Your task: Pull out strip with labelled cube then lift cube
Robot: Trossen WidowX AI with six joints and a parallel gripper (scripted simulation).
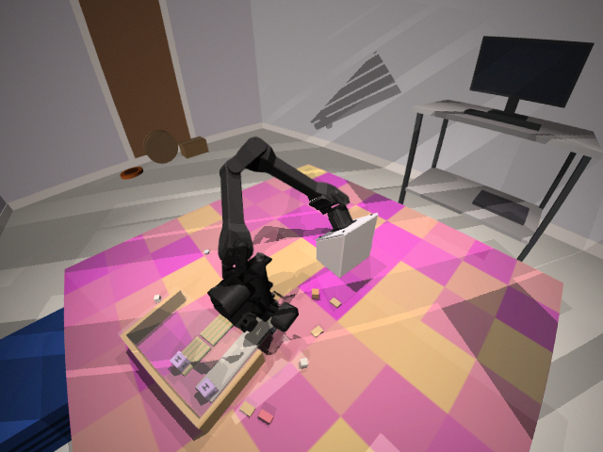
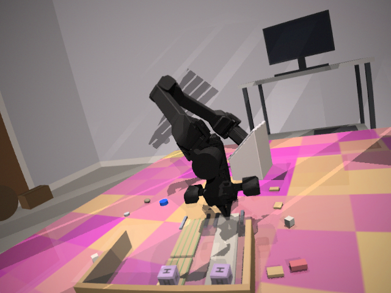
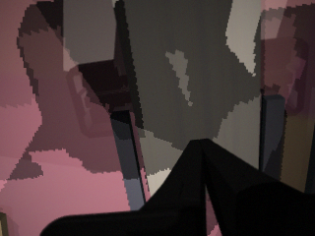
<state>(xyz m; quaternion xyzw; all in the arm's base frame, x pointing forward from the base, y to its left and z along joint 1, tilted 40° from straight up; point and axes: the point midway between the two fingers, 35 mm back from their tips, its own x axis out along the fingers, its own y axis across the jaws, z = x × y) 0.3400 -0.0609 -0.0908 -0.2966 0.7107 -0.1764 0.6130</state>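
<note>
We note bench (image 1: 438, 369) carrying wooden tray (image 2: 249, 252). Grey strip (image 2: 225, 244) lies unbroken along tray's right wall; green strip (image 2: 186, 242) beside it is in two pieces. Gripper (image 2: 228, 213) sits at grey strip's near end, fingers clenched on nothing (tips together). Labelled cube (image 2: 221, 272) rests on grey strip's far end.

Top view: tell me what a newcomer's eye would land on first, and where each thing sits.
The black arm dominates, bent down over the pink-and-orange checkered mat with its shut gripper pressed to the near end of the grey strip. That strip lies in the wooden tray at lower left, beside a green strip broken in two, each carrying a lilac H cube. A pale grey board stands just right of the arm.
</note>
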